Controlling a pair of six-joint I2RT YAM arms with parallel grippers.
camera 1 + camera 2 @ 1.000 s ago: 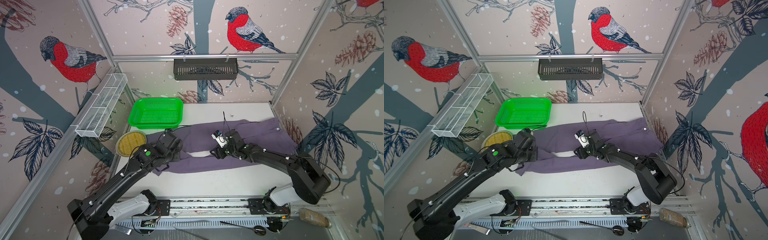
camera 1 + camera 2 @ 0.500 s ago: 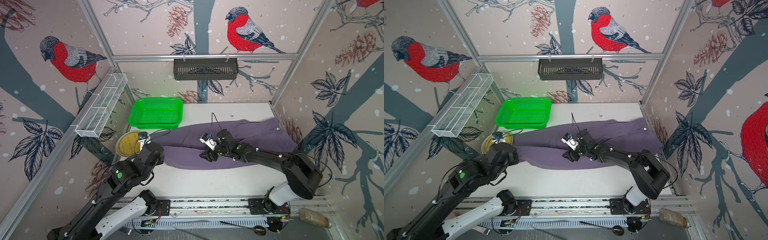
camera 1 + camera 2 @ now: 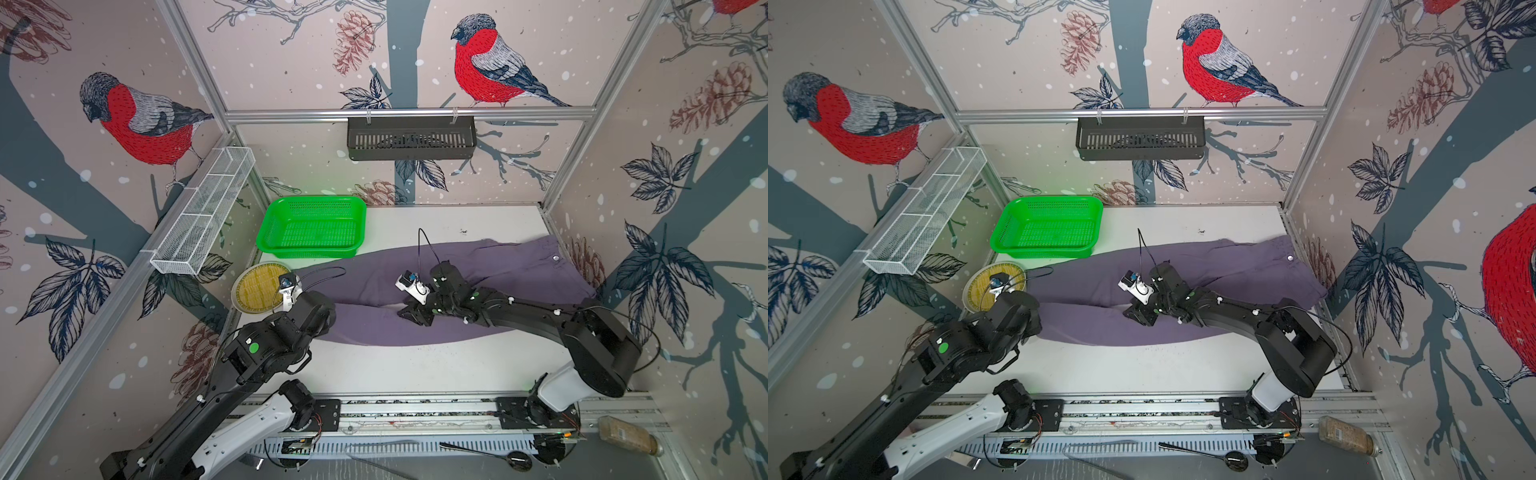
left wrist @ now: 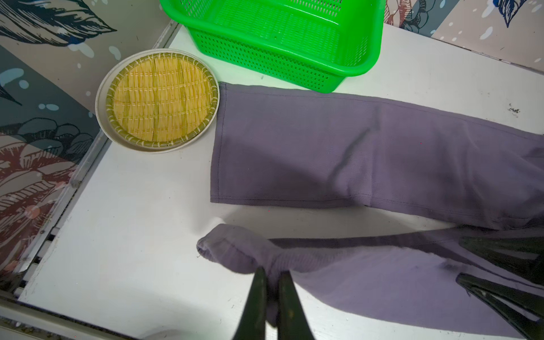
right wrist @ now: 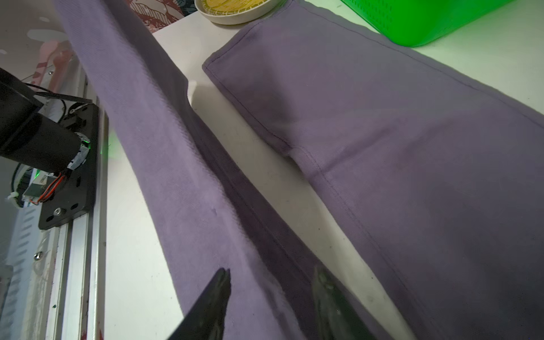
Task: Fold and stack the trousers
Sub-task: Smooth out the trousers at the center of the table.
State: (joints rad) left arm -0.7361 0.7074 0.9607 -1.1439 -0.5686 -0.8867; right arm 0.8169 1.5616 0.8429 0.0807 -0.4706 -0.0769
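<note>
**Purple-grey cloth stretched out for a first fold**

Trousers (image 3: 478,270) lie across the table (image 3: 415,370) in both top views, with the waistband button (image 3: 556,258) at 3 o'clock and the hems at 9 o'clock. The far leg (image 4: 294,141) lies flat, its hem just beside the plate (image 4: 159,100) and the basket (image 4: 294,67). The basket sits at 11 o'clock and is probably where the finished stack goes.

The left gripper (image 4: 272,272) is clamped together on the near leg (image 4: 353,273) just behind its hem, which bunches into a knob beyond the fingertips. Held there, the leg runs as a straight band and appears lifted off the table at that end.

The right gripper (image 5: 270,275) sits about halfway along the same leg with its jaws apart, one finger on either side of the cloth ridge. As far as the wrist view shows, it pinches nothing yet. The spacing looks deliberate — two holds along one leg would let it be carried over onto the far leg without sagging. No fold is made so far, so the task is near its start.
</note>
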